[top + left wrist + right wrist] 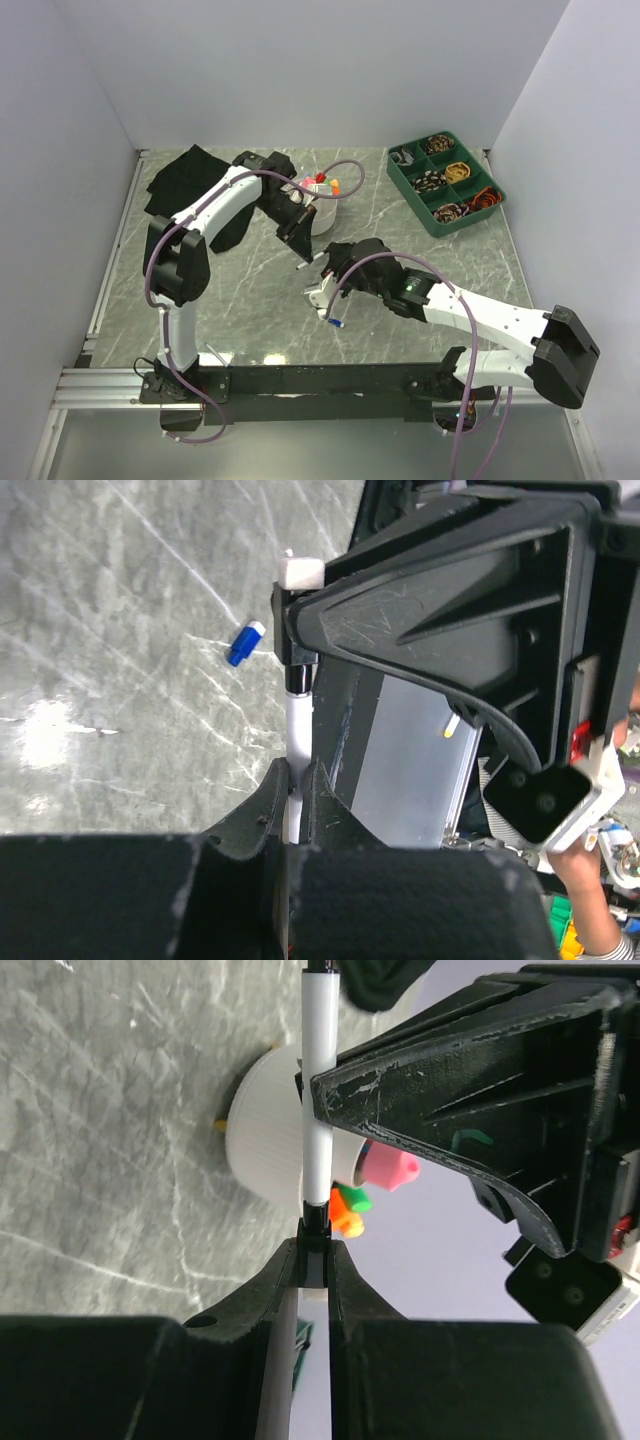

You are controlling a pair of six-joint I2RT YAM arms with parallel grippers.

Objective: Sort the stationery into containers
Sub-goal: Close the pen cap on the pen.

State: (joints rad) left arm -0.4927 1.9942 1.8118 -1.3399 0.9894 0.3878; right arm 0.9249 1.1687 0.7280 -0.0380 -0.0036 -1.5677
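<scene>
A thin white pen (pixel 317 1080) with a black end hangs above the table, gripped at both ends. My right gripper (pixel 315 1250) is shut on its black end. My left gripper (pixel 297 780) is shut on the same pen (pixel 298 720), near its other end. In the top view the two grippers meet at mid-table, left (pixel 303 258) and right (pixel 322 272). Behind them stands the white bowl (pixel 325 217), also in the right wrist view (pixel 265 1130). It holds a pink-capped bottle (pixel 390 1168), an orange highlighter (pixel 347 1220) and a green one (pixel 360 1201). A small blue piece (pixel 335 323) lies on the table and shows in the left wrist view (pixel 245 643).
The floppy black bag (pixel 185 180) lies at the back left, partly under my left arm. A green divided tray (pixel 412 187) with coiled cords stands at the back right. White walls close in the table on three sides.
</scene>
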